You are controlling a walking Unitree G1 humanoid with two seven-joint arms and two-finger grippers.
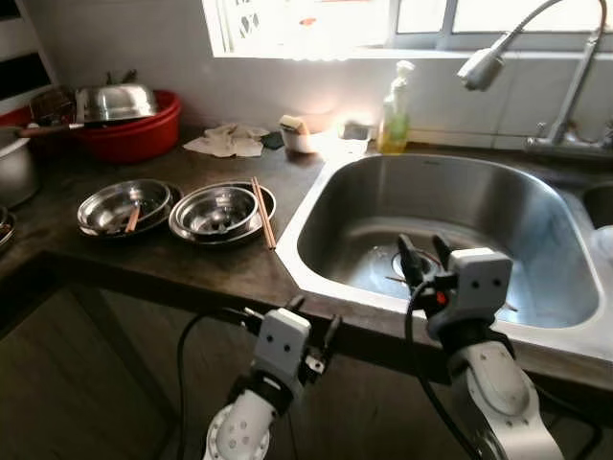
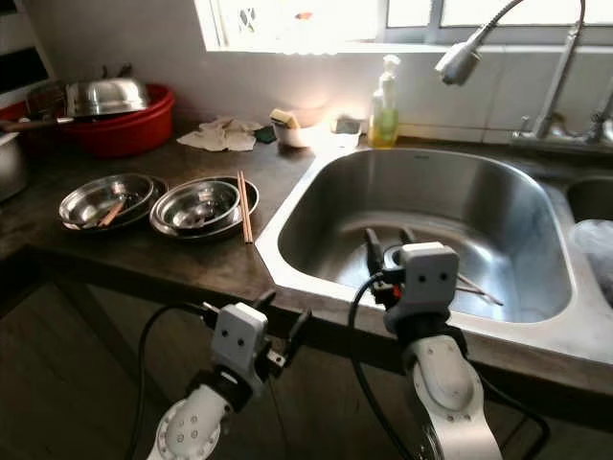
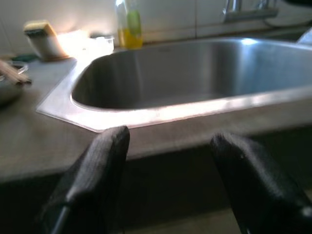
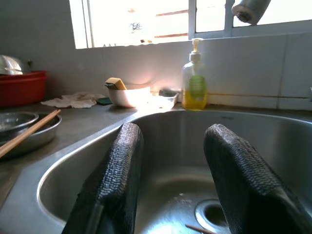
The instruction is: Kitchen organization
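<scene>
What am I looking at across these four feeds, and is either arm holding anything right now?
You are driving a walking humanoid with two white arms, each ending in two black fingers. The two wide pictures come from its head, looking down at a kitchen counter. The other two come from cameras on the wrists, looking along the fingers.

The right gripper hovers over the steel sink, open and empty. The left gripper sits lower, in front of the counter edge, also open and empty.

On the counter lie stacked steel bowls with chopsticks across their rim, more steel bowls beside them, a red basin and a soap bottle near the window. A few sticks lie in the sink.
</scene>
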